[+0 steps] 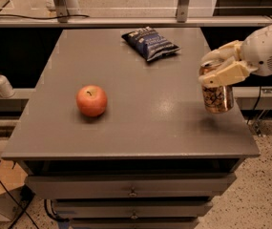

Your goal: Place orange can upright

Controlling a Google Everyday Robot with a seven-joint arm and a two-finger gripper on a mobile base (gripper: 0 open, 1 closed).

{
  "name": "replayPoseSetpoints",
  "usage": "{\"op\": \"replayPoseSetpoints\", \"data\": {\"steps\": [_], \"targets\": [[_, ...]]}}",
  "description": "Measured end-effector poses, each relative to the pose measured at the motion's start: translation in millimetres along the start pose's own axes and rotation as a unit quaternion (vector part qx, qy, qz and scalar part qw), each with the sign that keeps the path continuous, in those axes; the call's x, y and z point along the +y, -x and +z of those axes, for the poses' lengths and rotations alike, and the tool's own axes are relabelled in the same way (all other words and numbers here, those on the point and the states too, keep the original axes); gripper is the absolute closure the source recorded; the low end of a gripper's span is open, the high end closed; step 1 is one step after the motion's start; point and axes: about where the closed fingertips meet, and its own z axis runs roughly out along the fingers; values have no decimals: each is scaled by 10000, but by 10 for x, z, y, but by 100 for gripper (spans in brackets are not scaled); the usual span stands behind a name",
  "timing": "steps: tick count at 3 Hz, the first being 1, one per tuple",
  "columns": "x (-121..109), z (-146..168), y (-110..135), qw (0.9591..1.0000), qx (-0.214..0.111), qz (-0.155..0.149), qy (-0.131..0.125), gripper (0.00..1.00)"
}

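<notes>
The orange can (pixel 217 98) is tilted, shiny orange-gold with pale mottled print, at the right side of the grey table (pixel 140 123). My gripper (pixel 217 68) comes in from the right and is shut on the can's top, its pale fingers (pixel 225 74) wrapped over the rim. The can hangs a little above the tabletop; a faint shadow lies under it.
A red-orange apple (pixel 91 100) sits at the table's left middle. A dark blue chip bag (pixel 150 43) lies at the back centre. A soap dispenser (pixel 1 82) stands on a shelf left of the table. Drawers (pixel 133 190) are below the tabletop.
</notes>
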Motion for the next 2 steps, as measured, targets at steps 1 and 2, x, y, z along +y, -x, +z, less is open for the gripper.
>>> {"op": "replayPoseSetpoints", "data": {"steps": [1,2], "targets": [[79,4,109,9963,-594,-612,65,100],[117,-27,153,9901,-1136,-829,42,82]]}}
